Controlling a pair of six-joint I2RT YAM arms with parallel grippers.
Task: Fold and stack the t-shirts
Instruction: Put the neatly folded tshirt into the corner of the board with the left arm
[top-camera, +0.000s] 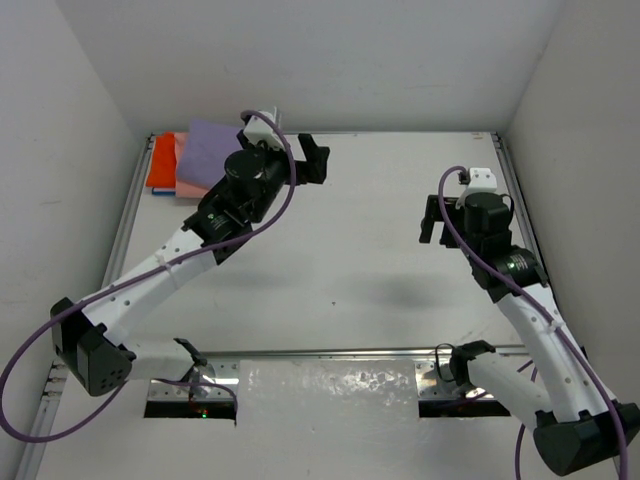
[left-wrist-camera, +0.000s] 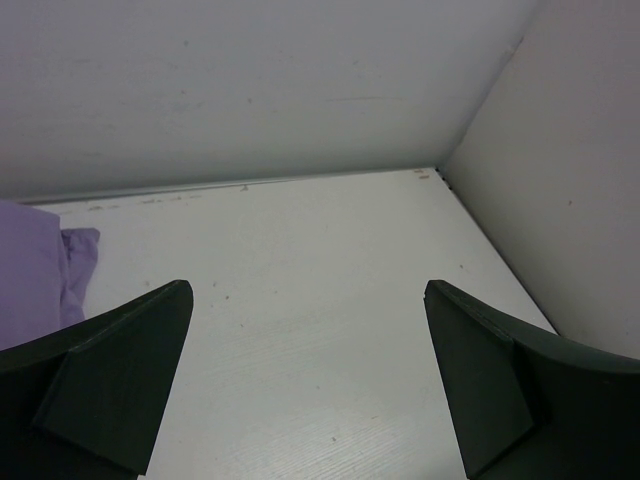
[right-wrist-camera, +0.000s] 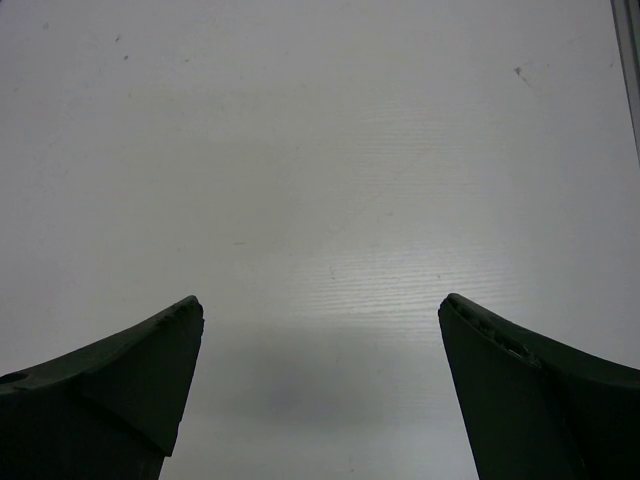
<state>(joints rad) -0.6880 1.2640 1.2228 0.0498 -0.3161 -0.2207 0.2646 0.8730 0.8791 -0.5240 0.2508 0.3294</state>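
A stack of folded t-shirts lies in the back left corner of the white table (top-camera: 380, 270): a purple shirt (top-camera: 208, 148) on top, a pink one (top-camera: 189, 186) under it, an orange one under that and a blue one at the bottom. The purple shirt's edge also shows at the left of the left wrist view (left-wrist-camera: 35, 272). My left gripper (top-camera: 317, 162) is open and empty, just right of the stack, over bare table (left-wrist-camera: 308, 292). My right gripper (top-camera: 427, 220) is open and empty over bare table at the right (right-wrist-camera: 320, 300).
White walls (top-camera: 330, 60) close in the table at the back and both sides, with metal rails along the edges (top-camera: 125, 215). A metal rail and a white sheet (top-camera: 330, 392) run along the near edge between the arm bases.
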